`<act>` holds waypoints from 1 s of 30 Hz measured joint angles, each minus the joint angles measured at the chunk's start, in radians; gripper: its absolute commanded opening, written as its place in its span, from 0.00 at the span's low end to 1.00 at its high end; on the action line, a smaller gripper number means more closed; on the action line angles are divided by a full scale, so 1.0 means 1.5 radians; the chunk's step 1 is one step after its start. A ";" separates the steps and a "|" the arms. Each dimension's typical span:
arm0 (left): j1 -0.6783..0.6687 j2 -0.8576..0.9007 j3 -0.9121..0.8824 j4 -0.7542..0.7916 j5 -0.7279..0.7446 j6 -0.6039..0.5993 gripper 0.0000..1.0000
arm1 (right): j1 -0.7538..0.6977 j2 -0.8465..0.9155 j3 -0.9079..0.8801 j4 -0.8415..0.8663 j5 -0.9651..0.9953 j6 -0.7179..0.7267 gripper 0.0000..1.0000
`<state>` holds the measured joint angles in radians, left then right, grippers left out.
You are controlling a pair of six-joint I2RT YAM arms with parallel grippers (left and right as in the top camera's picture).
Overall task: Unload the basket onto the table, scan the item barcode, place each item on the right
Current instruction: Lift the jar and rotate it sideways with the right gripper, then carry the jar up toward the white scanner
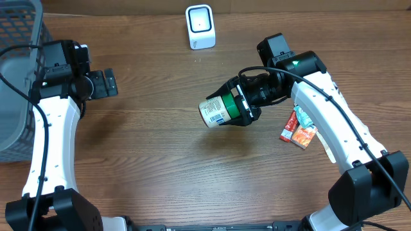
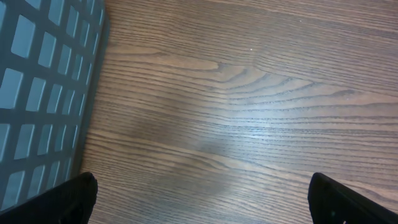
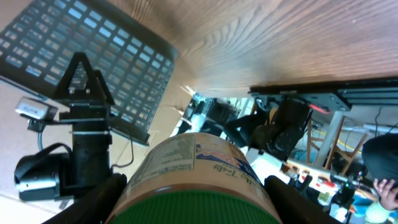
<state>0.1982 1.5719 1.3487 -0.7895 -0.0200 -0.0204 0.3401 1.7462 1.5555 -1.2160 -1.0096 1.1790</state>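
A round can (image 1: 218, 110) with a green lid and a printed label hangs above the middle of the table, lying sideways, base pointing left. My right gripper (image 1: 241, 106) is shut on the can at its lid end. In the right wrist view the can (image 3: 196, 171) fills the space between the two dark fingers (image 3: 93, 199), its label with small print facing the camera. A white barcode scanner (image 1: 200, 26) stands at the far edge, apart from the can. My left gripper (image 1: 109, 83) stands open at the left, nothing between its fingertips (image 2: 68, 199).
A grey mesh basket (image 1: 19, 70) sits at the left edge beside the left arm, also in the left wrist view as the basket (image 2: 37, 93). Red and orange flat packets (image 1: 299, 130) lie on the table under the right arm.
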 measured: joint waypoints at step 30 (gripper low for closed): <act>0.000 0.000 0.000 0.000 0.000 0.000 1.00 | 0.001 0.000 0.000 0.046 0.342 0.013 0.04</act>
<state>0.1982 1.5719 1.3487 -0.7895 -0.0200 -0.0204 0.3408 1.7462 1.5555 -1.1465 -0.4961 1.1992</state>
